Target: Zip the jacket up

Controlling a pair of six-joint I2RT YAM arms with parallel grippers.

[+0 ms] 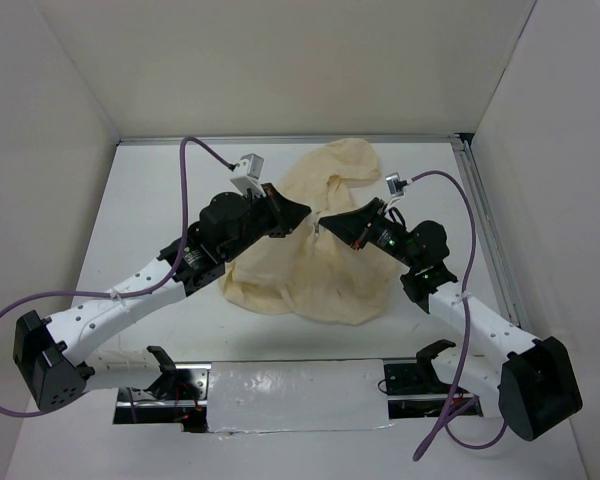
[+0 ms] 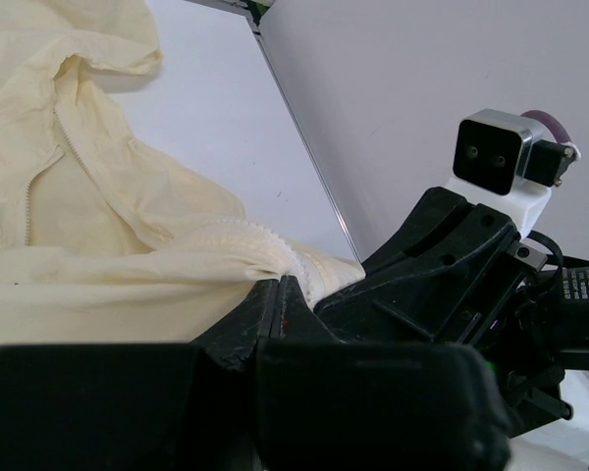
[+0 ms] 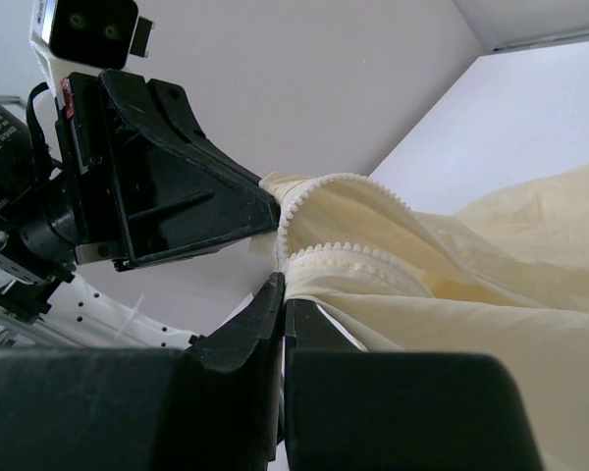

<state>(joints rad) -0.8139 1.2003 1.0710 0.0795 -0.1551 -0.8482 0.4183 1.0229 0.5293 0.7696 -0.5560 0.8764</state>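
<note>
The pale cream-yellow jacket (image 1: 315, 265) lies bunched in the middle of the white table, hood toward the far wall. My left gripper (image 1: 302, 214) is shut on a fold of its zipper edge, lifted off the table; the left wrist view shows the jaws closed on fabric (image 2: 278, 286) just below white zipper teeth (image 2: 245, 232). My right gripper (image 1: 325, 226) is shut on the facing zipper edge, tip to tip with the left; the right wrist view shows its jaws closed (image 3: 283, 285) under the teeth (image 3: 358, 252). No dark zipper pull shows.
White walls enclose the table on three sides, with a metal rail (image 1: 485, 215) along the right edge. A reflective strip (image 1: 295, 395) and two black mounts lie at the near edge. Purple cables loop from both arms.
</note>
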